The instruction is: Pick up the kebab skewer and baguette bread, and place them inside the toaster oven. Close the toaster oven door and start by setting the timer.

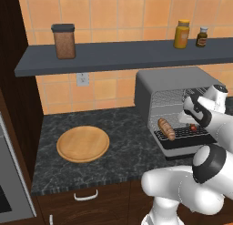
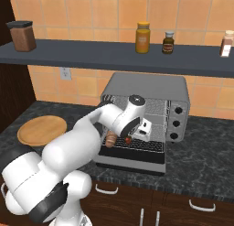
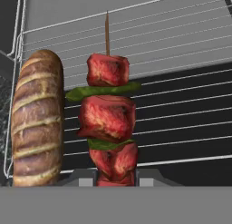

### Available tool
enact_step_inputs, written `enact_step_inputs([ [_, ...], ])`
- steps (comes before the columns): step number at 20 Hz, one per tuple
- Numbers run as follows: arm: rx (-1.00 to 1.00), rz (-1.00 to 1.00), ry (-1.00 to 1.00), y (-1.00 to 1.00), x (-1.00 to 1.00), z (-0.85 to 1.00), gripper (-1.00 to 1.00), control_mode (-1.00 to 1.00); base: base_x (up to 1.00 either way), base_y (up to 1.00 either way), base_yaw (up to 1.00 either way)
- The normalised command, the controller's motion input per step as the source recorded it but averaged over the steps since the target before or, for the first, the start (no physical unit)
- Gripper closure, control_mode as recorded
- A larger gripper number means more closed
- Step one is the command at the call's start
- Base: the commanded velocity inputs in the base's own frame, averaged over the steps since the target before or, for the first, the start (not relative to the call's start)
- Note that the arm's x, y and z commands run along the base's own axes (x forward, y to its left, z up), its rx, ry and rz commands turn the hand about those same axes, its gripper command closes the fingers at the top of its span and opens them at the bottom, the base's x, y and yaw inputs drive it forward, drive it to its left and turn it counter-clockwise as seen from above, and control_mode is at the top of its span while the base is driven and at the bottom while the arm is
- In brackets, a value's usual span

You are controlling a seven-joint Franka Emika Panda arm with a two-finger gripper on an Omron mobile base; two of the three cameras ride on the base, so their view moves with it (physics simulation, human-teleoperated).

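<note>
- The gripper was closed on the near end of the kebab skewer, its two dark fingertips pinching the lowest meat chunk.
- The kebab skewer hung over the wire rack inside the toaster oven, pointing toward the back wall.
- It looked light and stiff along its stick, though the red chunks and green slices seemed soft and might slip under pressure.
- The bare stick would probably make a firmer place to hold than the meat.
- The baguette bread lay on the rack just beside the skewer, parallel to it.
- The loaf looked crusty, light and easy to dent.
</note>
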Motion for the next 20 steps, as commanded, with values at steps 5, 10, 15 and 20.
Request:
enact_step_inputs([
  [5, 0.0, 0.0, 0.0, -0.07, 0.24, -0.22, 1.0, -1.0, 0.0, 0.0, 0.0],
  [10, 0.0, 0.0, 0.0, -0.11, 0.14, -0.26, 1.0, -1.0, 0.0, 0.0, 0.0],
  [15, 0.0, 0.0, 0.0, -0.08, 0.11, -0.2, 1.0, -1.0, 0.0, 0.0, 0.0],
  [20, 0.0, 0.02, 0.0, -0.06, 0.14, -0.1, 1.0, -1.0, 0.0, 0.0, 0.0],
])
